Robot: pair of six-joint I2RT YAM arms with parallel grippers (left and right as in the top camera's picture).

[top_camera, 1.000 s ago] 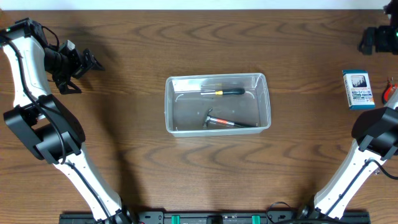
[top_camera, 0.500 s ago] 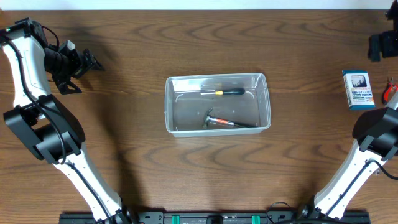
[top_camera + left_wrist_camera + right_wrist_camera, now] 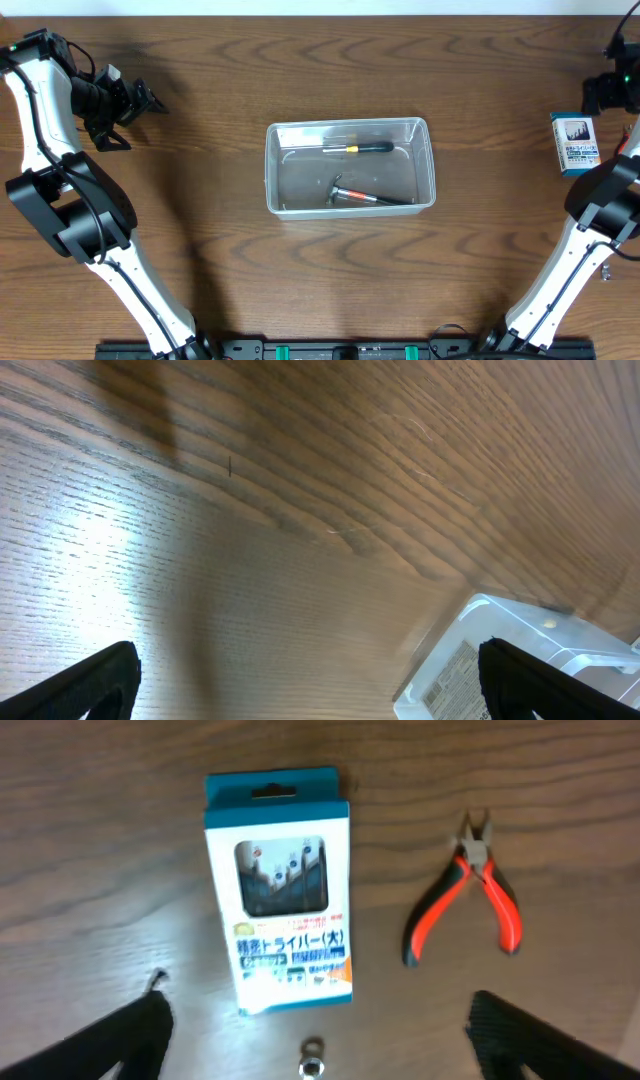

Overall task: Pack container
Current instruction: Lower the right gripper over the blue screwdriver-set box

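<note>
L gripper at far-left of table: fingers spread wide, nothing held. Container at table ctr, w/ screwdriver and small hammer inside. R gripper at far-right: fingers spread wide, nothing held, over blue box; red-handled pliers beside box, not touching

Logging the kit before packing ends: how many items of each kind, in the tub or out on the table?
Screwdriver, in the tub: 1
Hammer, in the tub: 1
Pliers, on the table: 1
Boxed screwdriver set, on the table: 1
Other metal tool, on the table: 1
Total: at least 5
</note>
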